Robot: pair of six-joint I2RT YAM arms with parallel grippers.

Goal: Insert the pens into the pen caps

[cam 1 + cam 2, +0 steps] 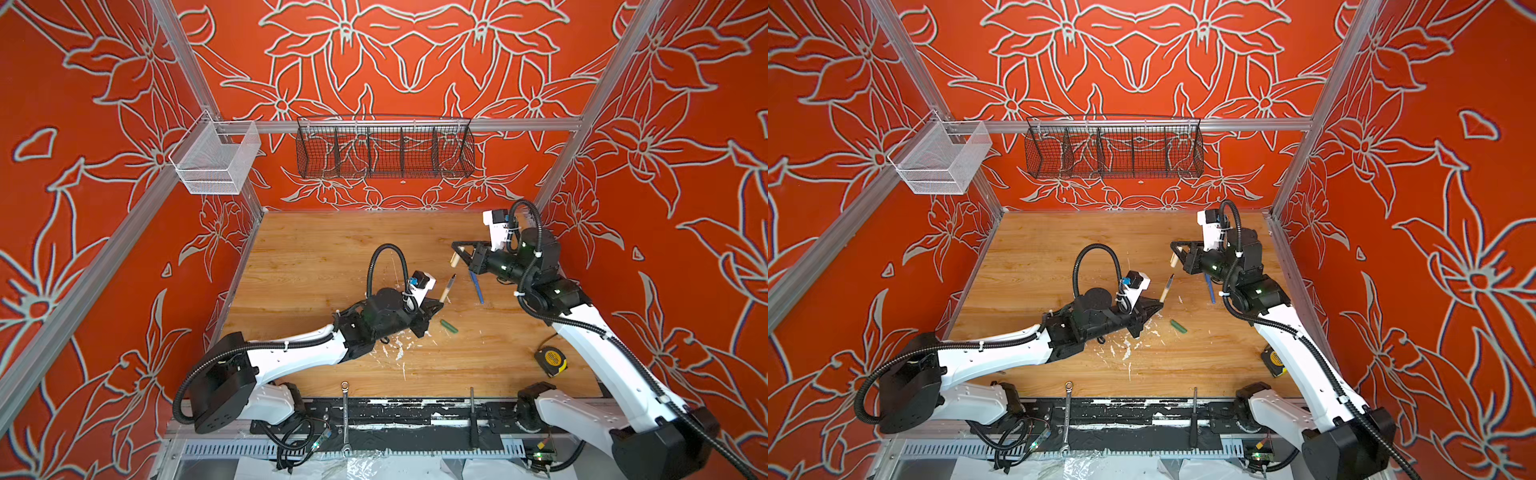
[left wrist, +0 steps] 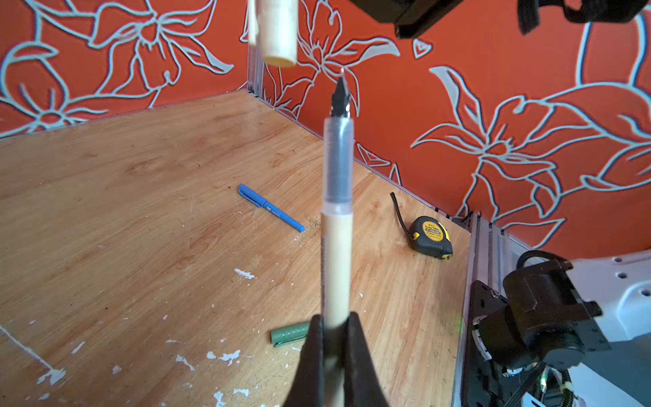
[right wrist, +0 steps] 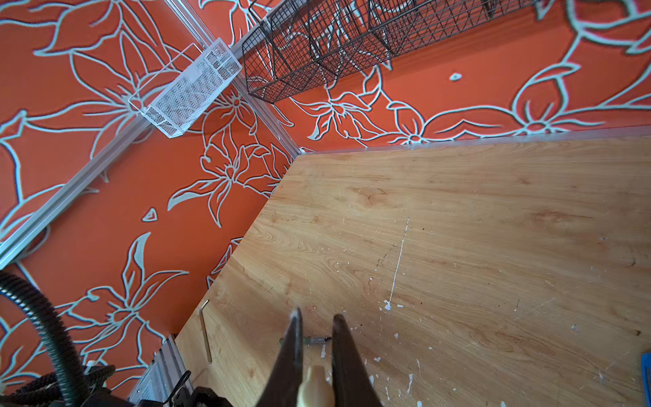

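The tan pen (image 2: 337,246) has a cream barrel, a clear grey neck and a dark pointed tip. The left pincer (image 2: 334,327) is clamped on its rear end and holds it tilted above the middle of the desk (image 1: 332,249). The right pincer (image 1: 457,251) is closed on the stubby tan cap (image 1: 455,260), which is in the air near the tip, apart and slightly off its line. A blue pen (image 1: 476,286) and a green cap (image 1: 449,326) lie below. The far half of the desk is open wood up to the back wall.
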